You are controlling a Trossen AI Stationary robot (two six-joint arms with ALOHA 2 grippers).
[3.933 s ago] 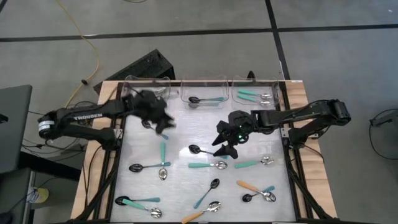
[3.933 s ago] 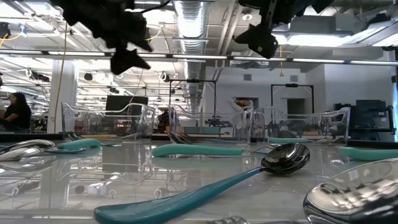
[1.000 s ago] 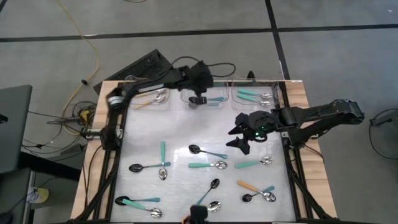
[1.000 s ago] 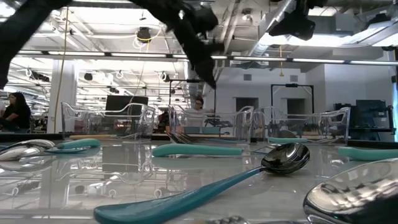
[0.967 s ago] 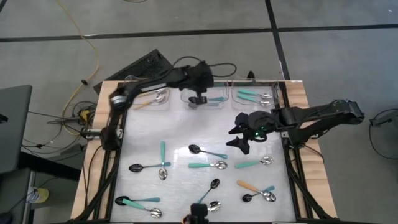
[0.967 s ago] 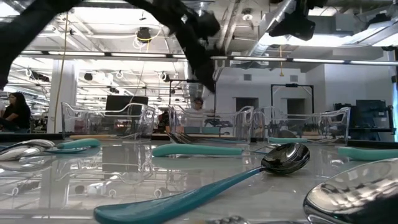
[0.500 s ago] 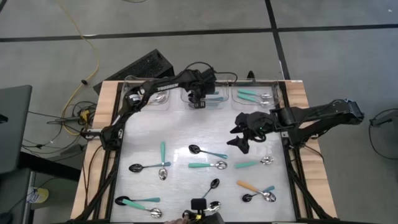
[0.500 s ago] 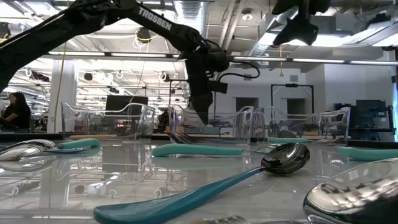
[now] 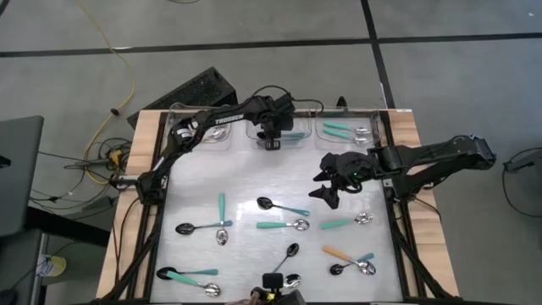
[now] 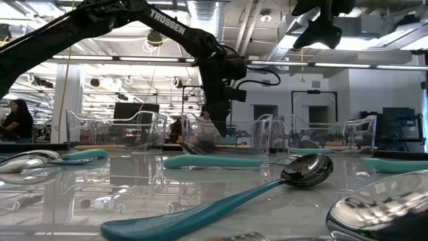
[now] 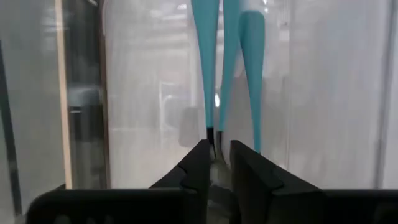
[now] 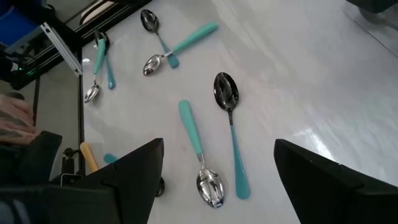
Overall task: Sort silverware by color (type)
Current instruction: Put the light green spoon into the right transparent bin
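Several spoons lie flat on the white table, among them a black-bowled, teal-handled one (image 9: 282, 206) (image 12: 230, 124) and a silver-bowled one (image 9: 284, 225) (image 12: 198, 149). My left gripper (image 9: 271, 140) (image 10: 210, 126) reaches down into the middle clear bin (image 9: 292, 127) at the far edge. Its fingers stand slightly apart (image 11: 219, 168), open, either side of the dark neck (image 11: 211, 134) of a teal-handled spoon (image 11: 204, 62) lying in the bin beside two more teal handles. My right gripper (image 9: 326, 185) (image 12: 217, 186) hovers wide open above the table's right half, holding nothing.
Clear bins stand along the far edge: the left bin (image 9: 203, 131) holds silver spoons, the right bin (image 9: 347, 129) teal-handled ones. An orange-handled spoon (image 9: 337, 252) lies near right. A small black device (image 9: 273, 282) sits at the near edge. A person (image 10: 17, 120) sits far behind.
My left gripper has gone down from near the left bin into the middle bin, and the arm has stretched out toward the far edge. My right gripper has moved a little to the right above the table.
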